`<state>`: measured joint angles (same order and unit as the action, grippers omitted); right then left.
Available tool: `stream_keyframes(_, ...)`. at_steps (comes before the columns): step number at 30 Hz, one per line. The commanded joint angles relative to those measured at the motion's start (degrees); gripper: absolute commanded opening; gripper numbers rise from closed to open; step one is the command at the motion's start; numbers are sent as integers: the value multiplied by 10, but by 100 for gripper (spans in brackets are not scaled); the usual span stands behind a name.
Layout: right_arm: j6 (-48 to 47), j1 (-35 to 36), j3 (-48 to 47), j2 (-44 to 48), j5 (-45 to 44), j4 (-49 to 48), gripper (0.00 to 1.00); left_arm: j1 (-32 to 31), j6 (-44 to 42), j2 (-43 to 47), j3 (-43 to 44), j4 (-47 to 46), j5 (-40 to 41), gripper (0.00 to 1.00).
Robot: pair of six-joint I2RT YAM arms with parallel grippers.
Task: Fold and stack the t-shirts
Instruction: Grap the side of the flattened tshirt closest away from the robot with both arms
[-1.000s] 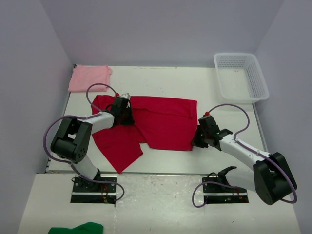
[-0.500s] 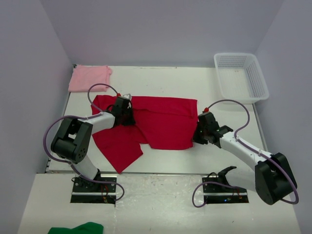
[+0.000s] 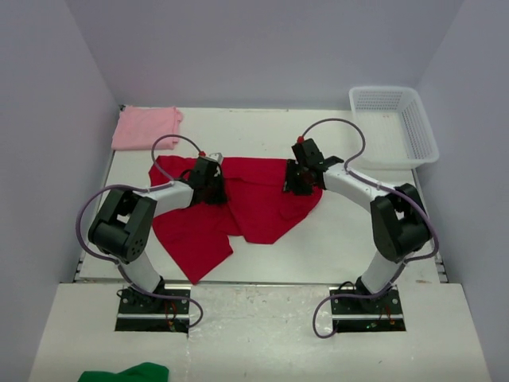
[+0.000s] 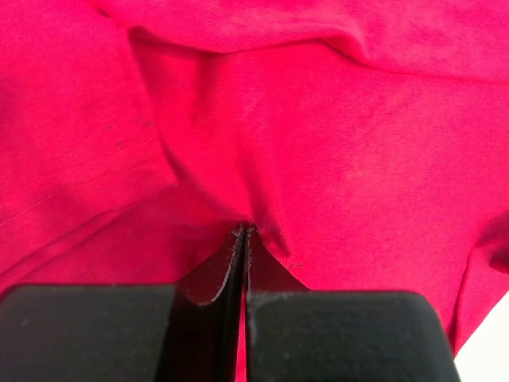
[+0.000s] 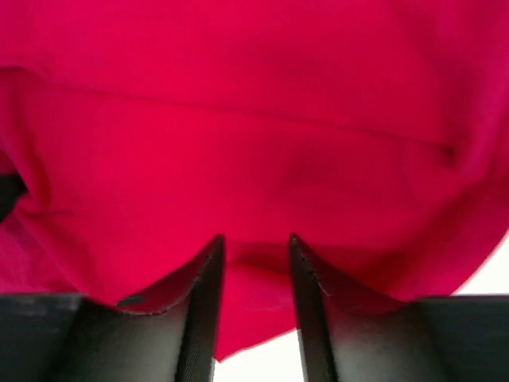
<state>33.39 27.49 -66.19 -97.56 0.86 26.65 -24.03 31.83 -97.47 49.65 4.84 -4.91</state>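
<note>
The crimson red t-shirt (image 3: 258, 208) lies crumpled across the middle of the table. It fills the left wrist view (image 4: 318, 143) and the right wrist view (image 5: 262, 119). My left gripper (image 3: 215, 188) is shut on a fold of it near its upper left part; the jaws (image 4: 243, 231) meet on red cloth. My right gripper (image 3: 292, 181) sits at the shirt's upper right and is opening to let go of the bunched red cloth. The shirt's lower right part is drawn up toward it. The pale pink t-shirt (image 3: 145, 127) lies folded at the back left corner.
A white mesh basket (image 3: 420, 131) stands at the back right. A green cloth (image 3: 127, 372) lies on the floor in front of the left base. Side walls close in the table on left and right.
My right gripper has swung from the shirt's lower right edge up and left to its upper right, dragging that corner with it. My left gripper shifted slightly right.
</note>
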Motion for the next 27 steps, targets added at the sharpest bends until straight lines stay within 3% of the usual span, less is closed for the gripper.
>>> stream_keyframes(1,-24,20,5,33,-28,0,51,-23,-17,-12,20,18,-13,0)
stream_keyframes(4,-10,20,73,76,-13,-27,58,-29,-19,-14,24,22,-9,0)
stream_keyframes(10,6,56,135,142,-55,-9,54,-30,-23,-19,18,18,-6,0)
stream_keyframes(12,10,56,153,160,-26,-27,53,-30,-23,-23,17,16,-8,0)
stream_keyframes(19,19,57,163,120,-12,-50,40,-32,-25,-16,19,20,-14,0)
stream_keyframes(27,17,61,143,65,-12,-69,38,-32,-23,-4,12,20,-20,0)
